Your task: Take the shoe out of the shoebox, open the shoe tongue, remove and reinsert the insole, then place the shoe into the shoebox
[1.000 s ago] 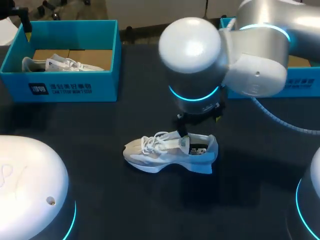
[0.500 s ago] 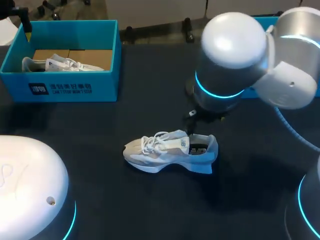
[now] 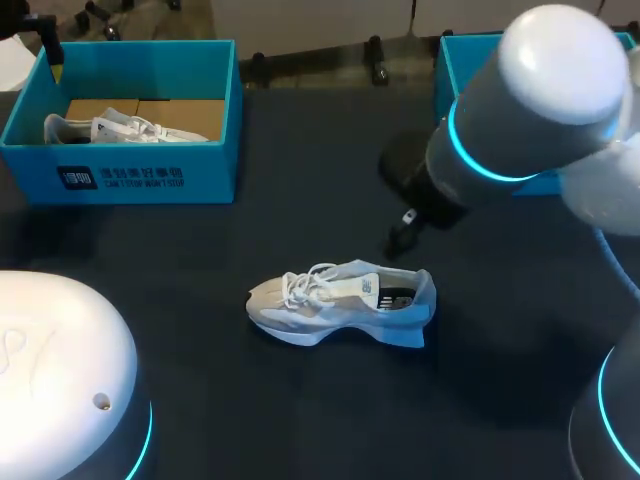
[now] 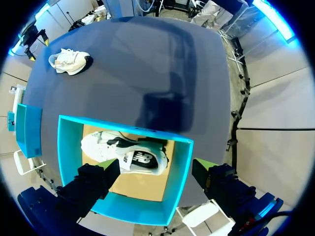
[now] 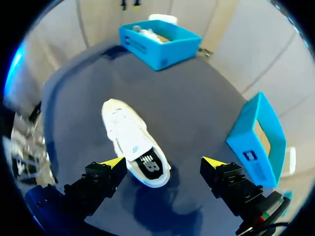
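A white and cream shoe (image 3: 340, 303) stands upright on the dark table near the middle, toe to the left, its dark insole showing in the heel opening. In the right wrist view this shoe (image 5: 130, 140) lies well below my right gripper (image 5: 164, 164), which is open and holds nothing. One dark finger (image 3: 400, 238) of it shows above the heel in the head view. My left gripper (image 4: 155, 172) hangs open high over the left shoebox (image 4: 177, 167), where a second white shoe (image 4: 123, 152) lies on the cardboard floor.
The left teal shoebox (image 3: 215, 110) stands at the table's back left. A second teal shoebox (image 3: 450, 60) stands at the back right, largely behind my right arm (image 3: 530, 110). My left arm's white base (image 3: 60, 370) fills the front left corner.
My right arm has drawn up and to the right, away from the shoe's heel. The shoe has stayed in place. The left side has not changed.
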You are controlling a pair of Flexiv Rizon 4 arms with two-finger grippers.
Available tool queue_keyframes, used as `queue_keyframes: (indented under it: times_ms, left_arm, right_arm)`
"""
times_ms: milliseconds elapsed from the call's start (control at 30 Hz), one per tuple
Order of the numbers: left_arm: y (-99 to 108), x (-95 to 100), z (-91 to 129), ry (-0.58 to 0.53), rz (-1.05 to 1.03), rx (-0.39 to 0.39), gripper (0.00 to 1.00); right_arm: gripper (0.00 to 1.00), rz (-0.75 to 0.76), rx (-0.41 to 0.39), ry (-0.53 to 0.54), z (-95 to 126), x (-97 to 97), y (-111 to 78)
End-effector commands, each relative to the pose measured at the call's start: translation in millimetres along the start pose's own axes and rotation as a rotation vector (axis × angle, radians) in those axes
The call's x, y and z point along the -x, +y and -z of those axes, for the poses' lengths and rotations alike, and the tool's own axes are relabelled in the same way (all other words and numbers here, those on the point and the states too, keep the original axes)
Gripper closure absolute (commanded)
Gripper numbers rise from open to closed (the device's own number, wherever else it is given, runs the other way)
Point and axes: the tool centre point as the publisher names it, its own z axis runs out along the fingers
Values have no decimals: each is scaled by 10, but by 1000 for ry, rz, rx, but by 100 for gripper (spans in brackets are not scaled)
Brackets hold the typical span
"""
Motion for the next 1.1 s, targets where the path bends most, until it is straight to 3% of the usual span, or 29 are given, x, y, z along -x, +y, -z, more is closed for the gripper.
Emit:
queue_keyframes:
  times_ms: [33,500,567,767,900,1100]
  left_arm:
    - [-19,-1,-1,2,1,4,0]
    - [-19,-1,-1,2,1,4,0]
    - [-19,-1,-1,2,1,4,0]
    - [-19,-1,-1,2,1,4,0]
    - [-19,-1,-1,2,1,4,0]
    - [-19,-1,-1,2,1,4,0]
  right_arm:
    - [0,354,70,353,8,55,-87]
    - [0,354,70,353,8,55,-87]
    - [0,406,61,376,-28,24,-130]
    - [0,483,155,435,-49,-3,-250]
    - [0,489,167,443,-79,5,-323]
    - [0,569,257,386,-100,73,-445]
